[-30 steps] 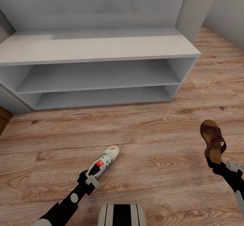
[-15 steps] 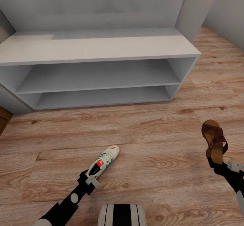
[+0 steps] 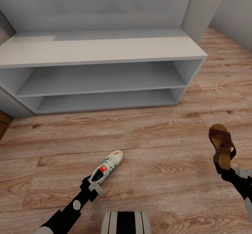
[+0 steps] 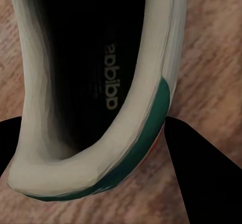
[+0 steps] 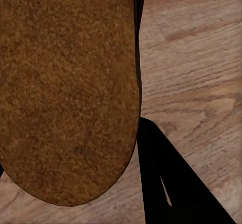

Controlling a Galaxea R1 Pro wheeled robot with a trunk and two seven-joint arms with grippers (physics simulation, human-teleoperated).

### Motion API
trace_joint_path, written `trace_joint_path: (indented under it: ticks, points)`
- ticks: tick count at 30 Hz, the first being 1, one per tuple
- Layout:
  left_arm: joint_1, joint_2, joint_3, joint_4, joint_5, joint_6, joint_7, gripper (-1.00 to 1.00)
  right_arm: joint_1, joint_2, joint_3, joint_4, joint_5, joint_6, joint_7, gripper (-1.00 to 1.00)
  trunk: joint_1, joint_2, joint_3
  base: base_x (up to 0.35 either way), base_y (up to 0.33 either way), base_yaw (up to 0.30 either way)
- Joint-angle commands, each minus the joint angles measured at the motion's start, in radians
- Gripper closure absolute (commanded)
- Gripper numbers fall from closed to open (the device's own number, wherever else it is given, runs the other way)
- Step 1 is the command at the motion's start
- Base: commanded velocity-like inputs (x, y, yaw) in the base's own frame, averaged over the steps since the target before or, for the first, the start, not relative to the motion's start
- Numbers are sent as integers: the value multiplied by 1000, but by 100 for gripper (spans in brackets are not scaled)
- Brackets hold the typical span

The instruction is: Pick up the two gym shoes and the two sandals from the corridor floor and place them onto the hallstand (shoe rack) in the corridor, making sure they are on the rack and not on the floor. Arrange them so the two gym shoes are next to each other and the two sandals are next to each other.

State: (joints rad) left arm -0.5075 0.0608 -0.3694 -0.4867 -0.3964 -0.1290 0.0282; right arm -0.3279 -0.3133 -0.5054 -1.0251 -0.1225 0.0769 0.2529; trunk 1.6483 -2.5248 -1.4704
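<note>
A white gym shoe (image 3: 107, 167) with green stripes and a red tongue patch is held by its heel in my left gripper (image 3: 91, 184), which is shut on it just over the corridor floor (image 3: 157, 146). The left wrist view looks into the heel opening of that gym shoe (image 4: 96, 98) between dark fingers (image 4: 201, 178). My right gripper (image 3: 224, 170) is shut on the heel of a dark brown sandal (image 3: 222, 145), raised toe-up at the right. Its tan insole (image 5: 65, 88) spreads across the right wrist view. The pale grey hallstand (image 3: 101, 48) stands ahead with bare shelves.
Grey walls stand behind the rack and at its right end (image 3: 199, 6). A dark wooden edge (image 3: 3, 122) shows at the far left. Open wood floor lies between the rack and my arms. My base (image 3: 126, 222) shows at the bottom edge.
The right gripper has carried the sandal slightly to the right and a little lower. The left gripper and gym shoe have stayed put.
</note>
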Motion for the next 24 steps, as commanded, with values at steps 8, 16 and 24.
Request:
trace_joint_path:
  ticks: [8, 16, 24]
  points:
    - [0, -6, 1, -1, -10, 0, 2, 100, 0, 0, -2, -1, -14, 9, 6, 100, -2, 1, 19, 0, 0, 0]
    - [-2, -10, 10, -1, -1, 1, 22, 100, 0, 3, -1, 0, -14, 6, 6, 100, -6, 3, 50, 0, 0, 0]
    - [3, -12, 75, 2, 56, 0, 45, 100, 0, 5, -1, 1, -13, 5, 6, 100, -10, 5, 81, 0, 0, 0]
